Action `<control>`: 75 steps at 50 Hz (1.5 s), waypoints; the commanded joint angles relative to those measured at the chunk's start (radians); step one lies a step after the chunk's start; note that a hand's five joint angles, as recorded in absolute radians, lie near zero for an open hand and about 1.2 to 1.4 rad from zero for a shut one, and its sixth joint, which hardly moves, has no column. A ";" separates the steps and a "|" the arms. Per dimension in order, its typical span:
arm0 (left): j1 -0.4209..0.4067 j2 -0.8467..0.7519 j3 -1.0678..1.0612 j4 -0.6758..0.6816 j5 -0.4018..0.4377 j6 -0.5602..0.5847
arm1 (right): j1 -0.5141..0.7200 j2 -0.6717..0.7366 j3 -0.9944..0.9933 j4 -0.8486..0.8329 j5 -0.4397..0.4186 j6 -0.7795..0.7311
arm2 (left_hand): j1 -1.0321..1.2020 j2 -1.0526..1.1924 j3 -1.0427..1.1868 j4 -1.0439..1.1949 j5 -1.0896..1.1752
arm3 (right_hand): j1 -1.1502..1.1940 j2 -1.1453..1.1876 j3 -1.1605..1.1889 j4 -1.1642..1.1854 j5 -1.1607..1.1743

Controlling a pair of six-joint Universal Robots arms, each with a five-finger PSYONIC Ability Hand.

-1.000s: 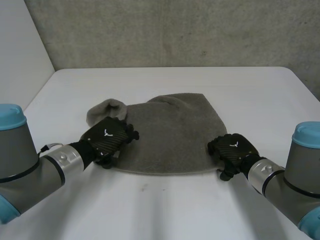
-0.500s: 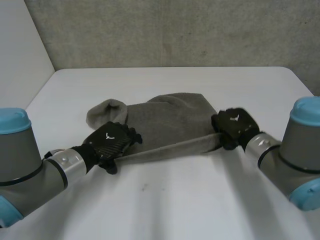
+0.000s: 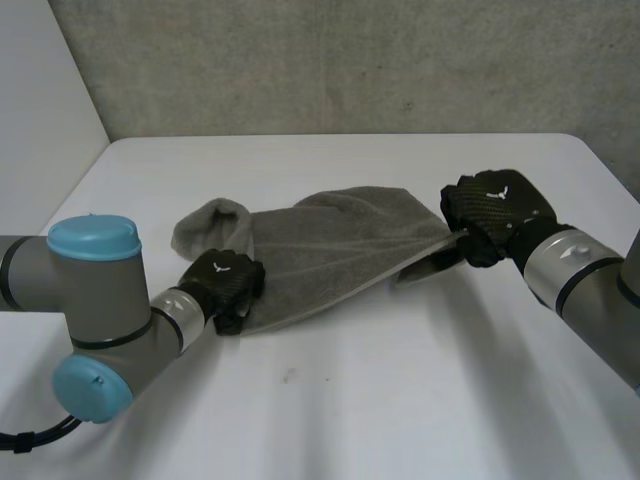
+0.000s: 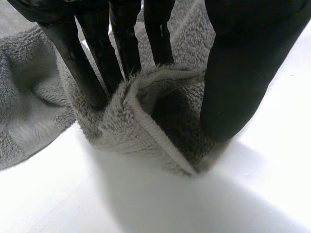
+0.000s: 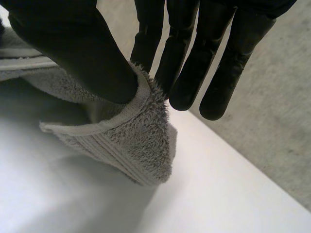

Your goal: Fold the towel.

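Head view: located grey towel at ctr of frame on white counter, bunched, w/ a rolled lump at its upper-left end. Found left hand at lower left of the towel, low on the counter, at the near-left corner. Found right hand right of ctr, raised, holding the right corner clear of the counter. Noted towel edge drawn in a slanted line btwn the two hands, w/ shadow beneath the raised part. Logged grey wall across top of frame behind the counter.

Left wrist view: saw fingers straight and set against the back of a folded corner, thumb down on the opposite side. Confirmed hemmed fold loose btwn them and resting on the counter. Rated grip as not yet closed on the towel.

Right wrist view: saw thumb pressing the hemmed corner against the nearest of the fingers, the others straight and spread just past the towel. Noted corner hanging below the thumb, off the counter. Rated as a pinch hold on the towel.
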 commanded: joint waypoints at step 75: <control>0.121 -0.010 -0.089 0.154 0.110 0.283 | -0.027 -0.007 -0.042 0.002 -0.008 -0.008 | 0.204 0.204 0.205 0.204 0.207 | 0.428 0.222 0.216 0.207 0.245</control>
